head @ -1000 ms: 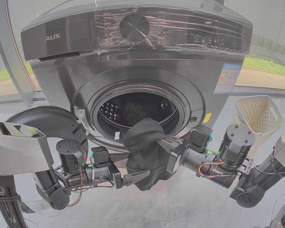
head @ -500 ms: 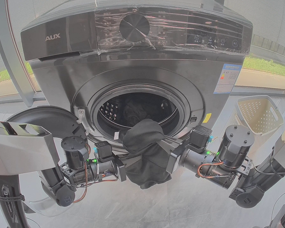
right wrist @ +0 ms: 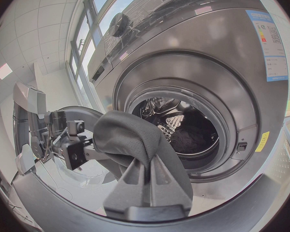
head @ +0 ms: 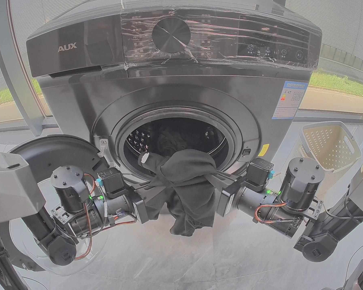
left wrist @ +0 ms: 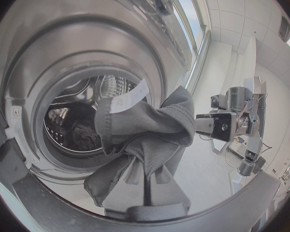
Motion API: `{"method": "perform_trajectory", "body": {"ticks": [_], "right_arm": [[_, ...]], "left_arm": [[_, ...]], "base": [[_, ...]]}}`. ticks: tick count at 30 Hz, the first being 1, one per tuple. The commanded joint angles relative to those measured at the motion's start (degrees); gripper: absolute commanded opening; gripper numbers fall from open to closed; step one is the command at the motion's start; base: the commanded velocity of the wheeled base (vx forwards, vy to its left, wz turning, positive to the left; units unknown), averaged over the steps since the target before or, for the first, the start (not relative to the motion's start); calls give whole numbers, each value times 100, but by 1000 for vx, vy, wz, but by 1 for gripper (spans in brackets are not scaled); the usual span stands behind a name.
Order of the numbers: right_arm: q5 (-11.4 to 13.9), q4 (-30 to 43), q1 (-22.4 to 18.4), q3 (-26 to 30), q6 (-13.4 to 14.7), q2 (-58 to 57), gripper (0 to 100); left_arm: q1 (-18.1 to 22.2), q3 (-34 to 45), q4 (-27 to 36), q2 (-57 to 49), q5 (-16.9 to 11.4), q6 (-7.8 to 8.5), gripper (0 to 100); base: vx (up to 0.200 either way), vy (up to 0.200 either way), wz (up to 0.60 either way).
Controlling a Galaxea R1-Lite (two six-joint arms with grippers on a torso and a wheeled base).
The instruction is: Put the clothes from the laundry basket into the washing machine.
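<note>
The left hand [left wrist: 147, 179] and right hand [right wrist: 149, 169] each clench a fold of the dark garment [head: 189, 174], which hangs between them; the washing machine [head: 181, 85] stands open just beyond both hands.

The black two-fingered left gripper [head: 155, 188] and right gripper [head: 209, 178] point inward, facing each other. Both pinch one dark grey cloth garment [head: 189, 194].

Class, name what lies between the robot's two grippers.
In the head view, a dark garment, clamped by left gripper and right gripper, drapes between them before the drum opening.
</note>
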Motion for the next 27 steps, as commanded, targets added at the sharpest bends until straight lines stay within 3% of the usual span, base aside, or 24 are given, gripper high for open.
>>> {"method": "perform_trajectory", "body": {"ticks": [1,2,13,22,26,27], "right_arm": [[-35,14,-56,106,3,-41,0],[-35,14,-65,141,3,-50,100],[-17,330,-285,1046,-32,-208,100],[0,339,-249,1249,-23,-138,100],[-9,330,-249,1275,-23,-129,100],[-9,330,-249,1275,-23,-129,100]], "left_arm": [[31,189,-32,-466,26,0,0],[49,215,-32,-510,26,9,0],[163,241,-32,-677,26,185,0],[84,277,-32,-686,-18,554,0],[31,470,-32,-782,-220,783,0],[-22,646,-32,-923,-484,783,0]], "base": [[0,0,0],[0,0,0],[0,0,0],[0,0,0],[0,0,0],[0,0,0]]}}
